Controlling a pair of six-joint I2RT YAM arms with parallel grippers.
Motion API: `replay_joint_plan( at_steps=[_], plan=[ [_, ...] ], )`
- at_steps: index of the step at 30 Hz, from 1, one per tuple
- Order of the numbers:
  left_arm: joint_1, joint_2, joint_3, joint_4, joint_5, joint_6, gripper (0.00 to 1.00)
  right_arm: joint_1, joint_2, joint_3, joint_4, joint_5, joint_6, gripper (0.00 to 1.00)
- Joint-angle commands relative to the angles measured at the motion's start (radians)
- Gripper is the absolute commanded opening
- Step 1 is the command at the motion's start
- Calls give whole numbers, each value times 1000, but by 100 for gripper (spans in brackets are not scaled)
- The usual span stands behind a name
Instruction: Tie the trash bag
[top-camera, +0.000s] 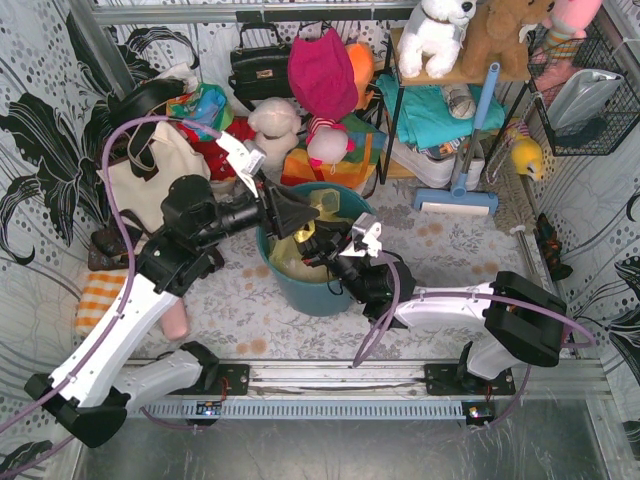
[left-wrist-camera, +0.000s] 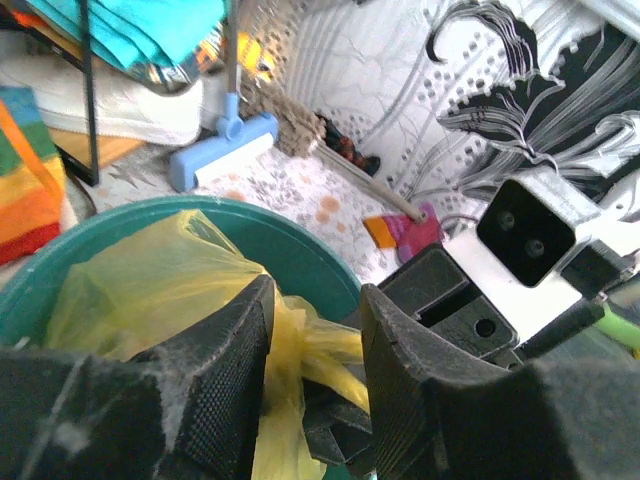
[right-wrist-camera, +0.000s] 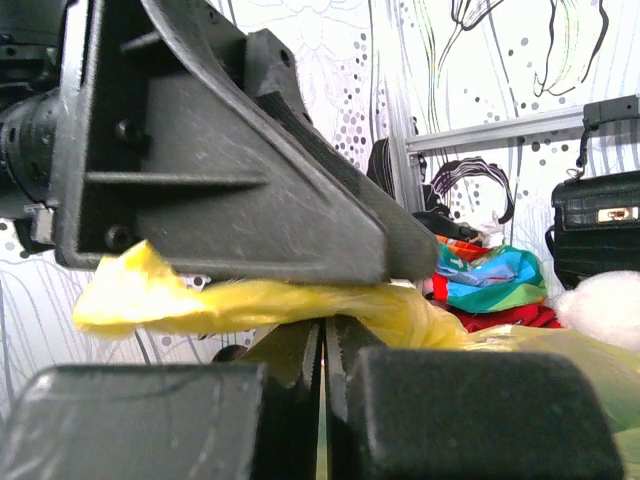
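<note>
The yellow trash bag (top-camera: 327, 206) sits inside the round teal bin (top-camera: 320, 295) at the middle of the table. My left gripper (top-camera: 295, 212) hangs over the bin's back-left rim. In the left wrist view its jaws (left-wrist-camera: 318, 300) stand apart around a twisted yellow end of the bag (left-wrist-camera: 285, 330), which stretches across the gap between them. My right gripper (top-camera: 318, 240) reaches in from the right, just under the left one. Its jaws (right-wrist-camera: 324, 335) are shut, with thin yellow film pinched in the slit. A twisted bag end (right-wrist-camera: 250, 305) runs across just above them, under the left gripper's finger.
A cream tote bag (top-camera: 155, 175) lies left of the bin, with plush toys (top-camera: 275, 120) and a black handbag (top-camera: 262, 65) behind it. A blue squeegee (top-camera: 455, 200) and a shelf rack (top-camera: 440, 110) stand at the back right. An orange checked cloth (top-camera: 100, 300) lies at the left.
</note>
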Motion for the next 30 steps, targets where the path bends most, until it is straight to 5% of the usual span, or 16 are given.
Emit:
replay_joint_plan(
  at_steps=[1, 10, 22, 30],
  plan=[
    [-4, -84, 20, 49, -168, -11, 49, 6, -7, -23, 142, -16, 38, 0],
    [-5, -276, -99, 9, -548, -203, 53, 5, -10, -36, 159, -8, 59, 0],
    [24, -437, -463, 261, -510, -656, 53, 5, -19, -42, 157, -9, 86, 0],
    [156, -445, -678, 684, -292, -968, 53, 5, -27, -48, 157, -8, 87, 0]
  ],
)
